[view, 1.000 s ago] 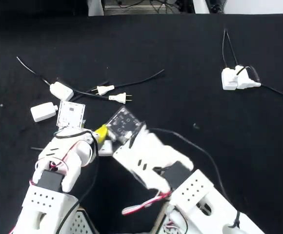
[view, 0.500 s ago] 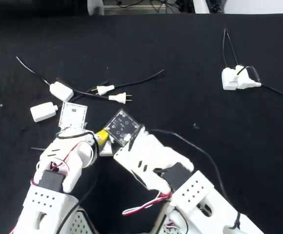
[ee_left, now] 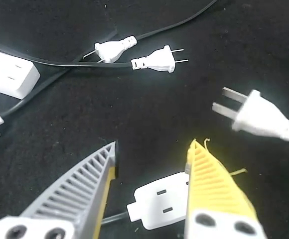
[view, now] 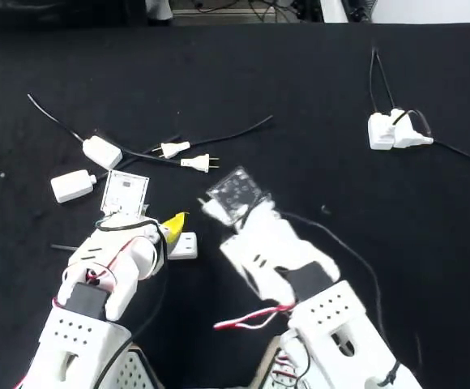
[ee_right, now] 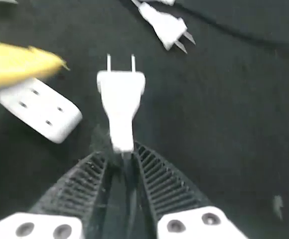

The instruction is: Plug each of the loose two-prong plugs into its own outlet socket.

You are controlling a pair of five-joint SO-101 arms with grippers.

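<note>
Right tool [ee_right: 120,153] pinching plug [ee_right: 120,94] (prongs forward), left tool [ee_left: 153,147] agape

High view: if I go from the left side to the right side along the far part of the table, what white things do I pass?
White block → outlet socket → first loose plug → second loose plug → socket with a plug already in it.

Socket [ee_left: 157,201] partly behind yellow finger [ee_left: 212,184], plug [ee_left: 256,117] cord cut off at edge

Looks like a robotics lab: black-draped table [view: 316,73], two white desktop arms [view: 284,259], equipment cables [view: 255,8] behind.
</note>
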